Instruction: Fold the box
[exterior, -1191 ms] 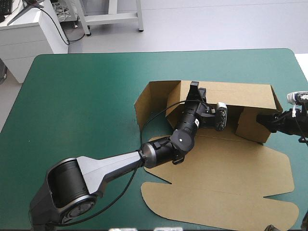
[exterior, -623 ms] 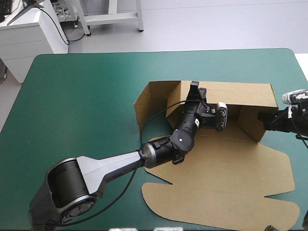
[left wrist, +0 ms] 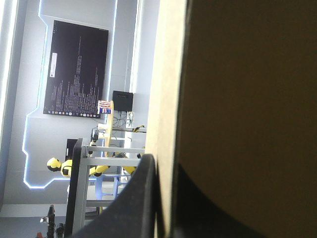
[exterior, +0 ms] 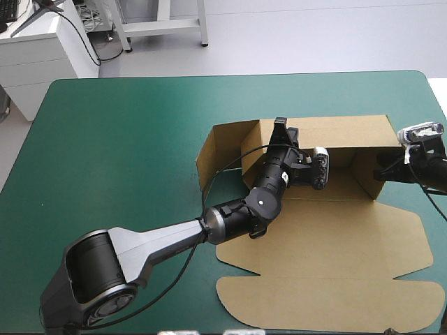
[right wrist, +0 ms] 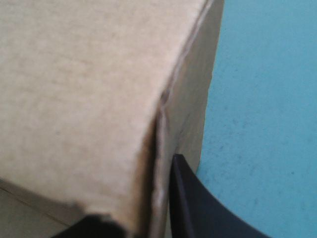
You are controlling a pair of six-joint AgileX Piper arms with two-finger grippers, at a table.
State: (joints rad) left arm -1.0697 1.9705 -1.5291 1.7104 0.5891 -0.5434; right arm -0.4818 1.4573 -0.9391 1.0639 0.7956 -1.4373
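- Box (exterior: 328, 237): brown board, right of centre in the high view, on the teal-green table (exterior: 126, 139), part-formed.
- Back wall (exterior: 342, 131) raised, upper right of centre; left flap (exterior: 222, 150) standing at an angle; right wall (exterior: 367, 174) up at the right edge; lid (exterior: 328, 300) flat toward the bottom of the frame.
- Left gripper (exterior: 281, 129) at the top edge of the back wall, pinching it. In the left wrist view, board edge sandwiched at left gripper (left wrist: 166, 163), one black finger (left wrist: 141, 198) pressed against the outer face.
- Right gripper (exterior: 380, 171) at the right wall's outer corner, clamped on the board. In the right wrist view, black finger (right wrist: 190, 203) tight against the corner crease, second finger only a dark sliver on the other side.
- Handling, judged: light, thin sheet. Stiff across flat panels, weak along scored creases, so likely to hinge there and spring back if released.
- Surface dry and matte, probably decent grip. Edges liable to crush or dent under a hard pinch.
- Best holds, judged: free top edges of raised walls, close to a crease for control. Mid-panel pinches apt to bow the board.
- Flat lid hard to pick off the table; easier taken from its free edge.
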